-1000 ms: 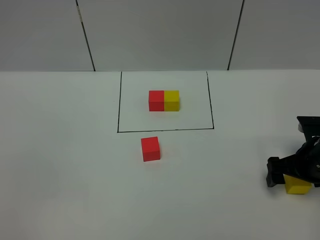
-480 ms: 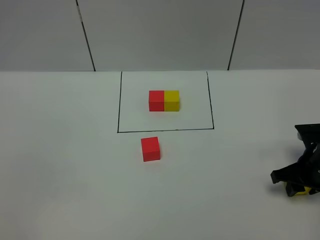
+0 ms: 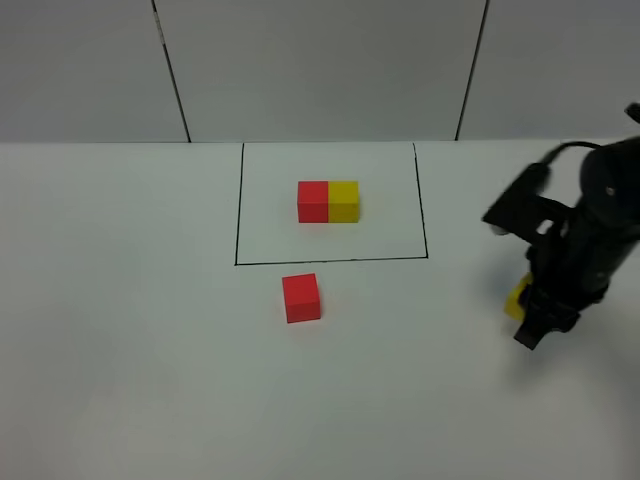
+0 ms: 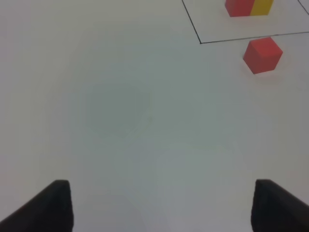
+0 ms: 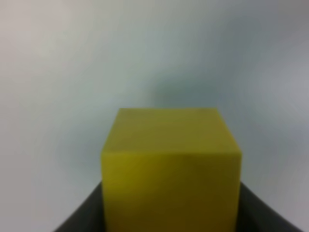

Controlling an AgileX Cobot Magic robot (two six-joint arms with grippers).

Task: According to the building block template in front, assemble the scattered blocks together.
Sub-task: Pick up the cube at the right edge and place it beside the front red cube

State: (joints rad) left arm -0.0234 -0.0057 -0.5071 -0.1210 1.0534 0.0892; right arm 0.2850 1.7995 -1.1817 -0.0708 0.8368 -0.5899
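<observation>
The building block template point(image 3: 328, 201) is a red and yellow pair inside a black-lined rectangle at the back middle, also seen as the template point(image 4: 248, 7) in the left wrist view. A loose red cube point(image 3: 301, 297) lies just in front of the frame; the same red cube point(image 4: 262, 54) shows in the left wrist view. My right gripper point(image 3: 527, 315) is shut on the yellow cube point(image 3: 516, 299), held above the table at the right. That yellow cube point(image 5: 171, 166) fills the right wrist view between the dark jaws. My left gripper point(image 4: 161, 205) is open over bare table, out of the exterior view.
The white table point(image 3: 130, 350) stretches wide to the left and front. A grey panelled wall point(image 3: 320, 70) stands behind it. My right arm point(image 3: 590, 215) rises dark over the table's right side.
The right gripper closed on the yellow cube at the right edge, lifted it and carried it left and toward the back. The red cube and the template have not moved.
</observation>
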